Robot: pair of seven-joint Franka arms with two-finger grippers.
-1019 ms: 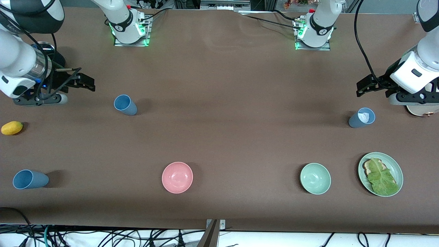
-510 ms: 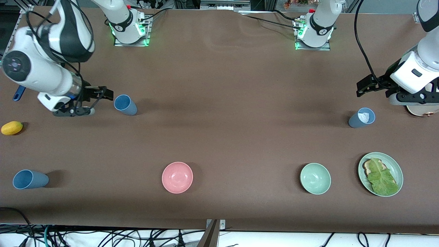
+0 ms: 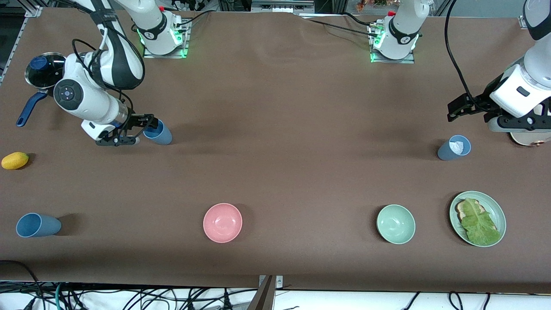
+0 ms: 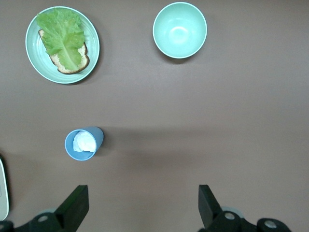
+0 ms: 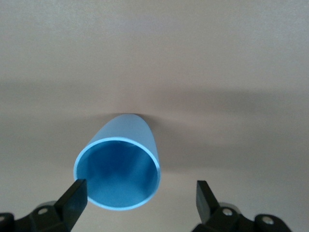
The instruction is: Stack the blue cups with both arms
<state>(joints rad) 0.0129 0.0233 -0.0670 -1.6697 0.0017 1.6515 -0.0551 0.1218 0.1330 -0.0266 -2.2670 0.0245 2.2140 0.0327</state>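
Note:
A mid-blue cup [image 3: 158,132] stands toward the right arm's end of the table. My right gripper [image 3: 145,125] is open right beside its rim. In the right wrist view the cup's mouth [image 5: 118,169] sits between the spread fingers, close to one fingertip [image 5: 77,192], untouched. A second blue cup [image 3: 38,225] stands nearer to the camera at that same end. A slate-blue cup [image 3: 453,149] with something white crumpled inside stands toward the left arm's end; it also shows in the left wrist view [image 4: 85,143]. My left gripper [image 3: 453,111] waits open and empty above the table beside it.
A pink bowl [image 3: 222,222], a pale green bowl [image 3: 395,224] and a green plate [image 3: 499,211] with bread and lettuce lie near the camera. A yellow fruit [image 3: 15,160] and a blue-handled pot [image 3: 41,69] lie at the right arm's end.
My right arm has swung in from the table's end, and its open gripper now reaches the mid-blue cup's rim. The left arm and all cups have not moved.

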